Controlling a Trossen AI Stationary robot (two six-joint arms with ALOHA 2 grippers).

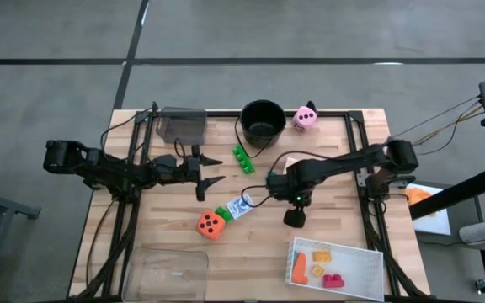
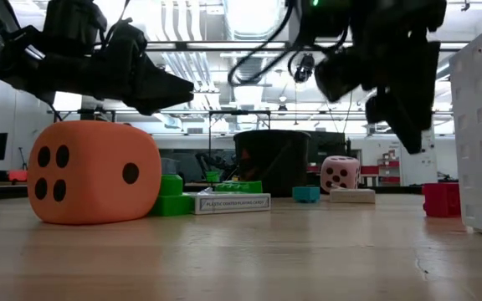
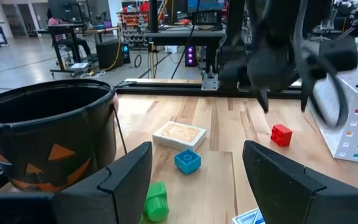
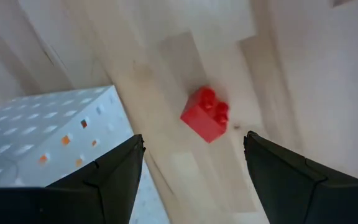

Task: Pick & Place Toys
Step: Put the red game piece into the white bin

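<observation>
Red against the pale wood, a small building brick [image 4: 206,115] lies on the table straight below the right gripper [image 4: 191,177], whose two dark fingers stand apart with nothing between them; it hangs above the tabletop, just beside the white perforated tray [image 1: 369,252]. That tray, at the table's near right corner, already holds an orange brick [image 1: 321,255], a yellow one [image 1: 317,271], a red one [image 1: 333,281] and an orange wedge-shaped piece [image 1: 299,268]. The left gripper [image 1: 213,170] hovers over the middle of the table with its fingers spread and empty, pointing toward the right arm. Near it lies a long green brick [image 1: 243,158], and closer to the front edge the orange die [image 1: 211,224] sits touching a smaller green brick [image 1: 224,214], with a pack of playing cards [image 1: 240,206] just beside them. A blue brick [image 3: 187,160] and a tan card box [image 3: 179,134] rest near the black bucket [image 1: 263,121] at the far edge, and the pink die [image 1: 305,117] stands just right of that bucket. A clear tray [image 1: 171,271] sits at the near left corner, a dark one [image 1: 182,124] at the far left.
</observation>
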